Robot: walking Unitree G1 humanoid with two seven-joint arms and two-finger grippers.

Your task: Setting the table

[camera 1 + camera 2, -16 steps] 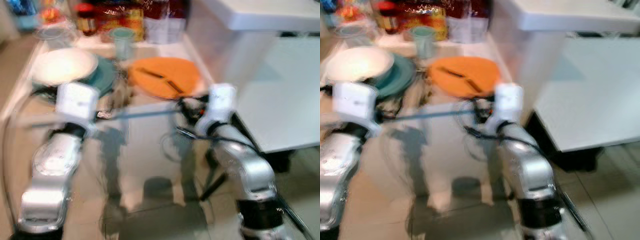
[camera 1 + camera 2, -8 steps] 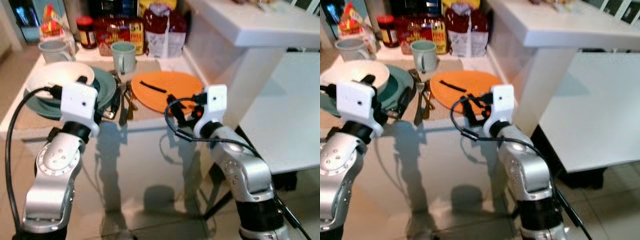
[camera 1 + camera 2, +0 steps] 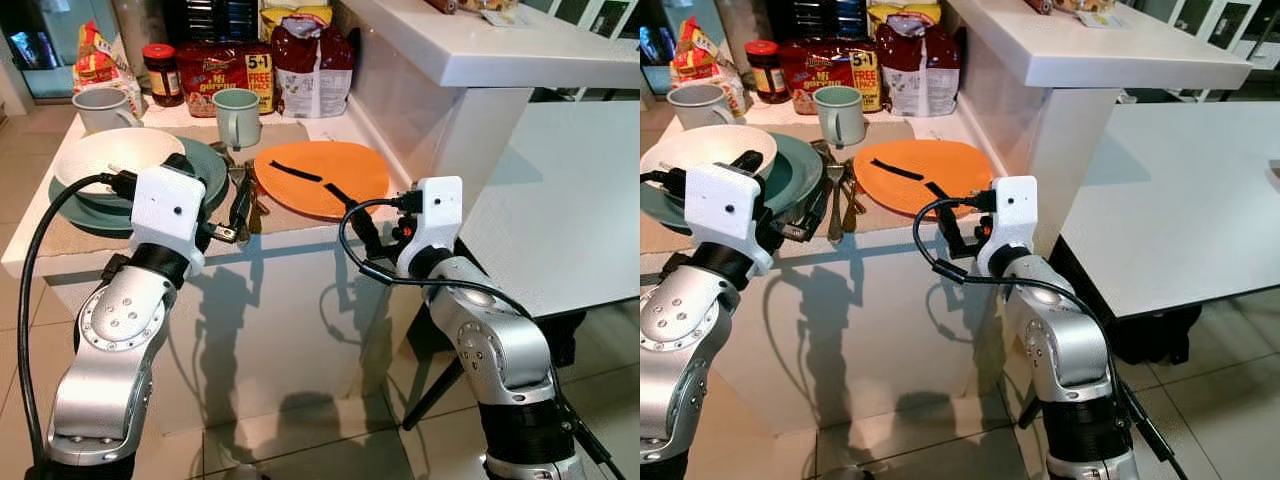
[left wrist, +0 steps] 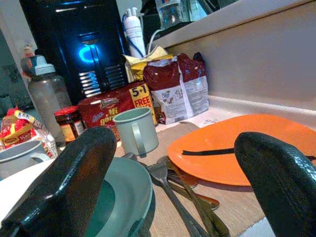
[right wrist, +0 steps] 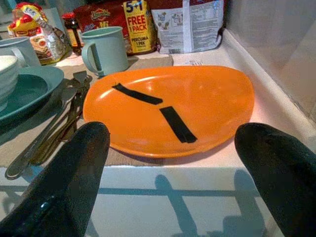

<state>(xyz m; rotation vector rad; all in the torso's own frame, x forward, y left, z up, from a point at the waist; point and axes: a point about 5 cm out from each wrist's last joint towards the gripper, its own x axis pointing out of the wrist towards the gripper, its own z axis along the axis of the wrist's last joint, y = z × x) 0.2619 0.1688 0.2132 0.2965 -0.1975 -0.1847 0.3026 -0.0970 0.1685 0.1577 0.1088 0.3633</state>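
A low white surface point(image 3: 330, 225) sits against a taller white counter point(image 3: 470, 50), tiled floor below; on it an orange plate point(image 3: 322, 177) with two black strips, cutlery point(image 3: 245, 195) beside it, a teal plate point(image 3: 205, 165) under a white bowl point(image 3: 115, 155), mugs and food packets behind; the left gripper point(image 4: 173, 197) hovers near the cutlery, fingers spread, released; the right gripper point(image 5: 170, 163) faces the orange plate's near edge, fingers apart, grasping nothing

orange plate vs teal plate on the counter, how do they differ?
The flat orange plate carries two black strips and nothing else; the round teal plate has a white bowl stacked on it. Cutlery lies between them. Both rest on the beige mat.
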